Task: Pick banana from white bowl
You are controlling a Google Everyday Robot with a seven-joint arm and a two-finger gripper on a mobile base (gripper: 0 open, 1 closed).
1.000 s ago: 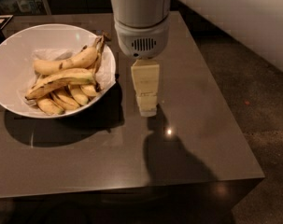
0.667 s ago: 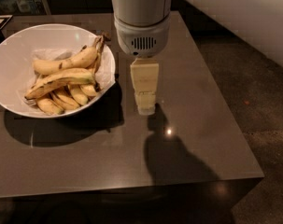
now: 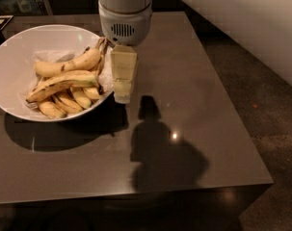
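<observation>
A: Entry, camera view. Where does the long, slim yellow banana with dark brown streaks (image 3: 63, 83) lie?

B: Inside the wide, shallow, glossy white bowl (image 3: 10, 57), which stands on the left part of the dark brown desk (image 3: 198, 105). It rests on top of short, stubby yellow bananas (image 3: 71, 100), just below a plumper, cleaner yellow banana (image 3: 68, 64).

A: Orientation?

B: Long axis close to left-right, slightly tilted: the left end sits lower in the picture and nearer the bowl's front rim, the right end points toward the gripper. Gently curved.

A: Surface?

B: Brown bruising along the upper edge, dark at both tips.

A: Gripper?

B: The cream-coloured gripper (image 3: 122, 94) hangs below the white cylindrical wrist (image 3: 125, 13), pointing down at the bowl's right rim, just beside the banana's right end. Clenched or released: cannot tell. Contact with the fruit: cannot tell.
</observation>
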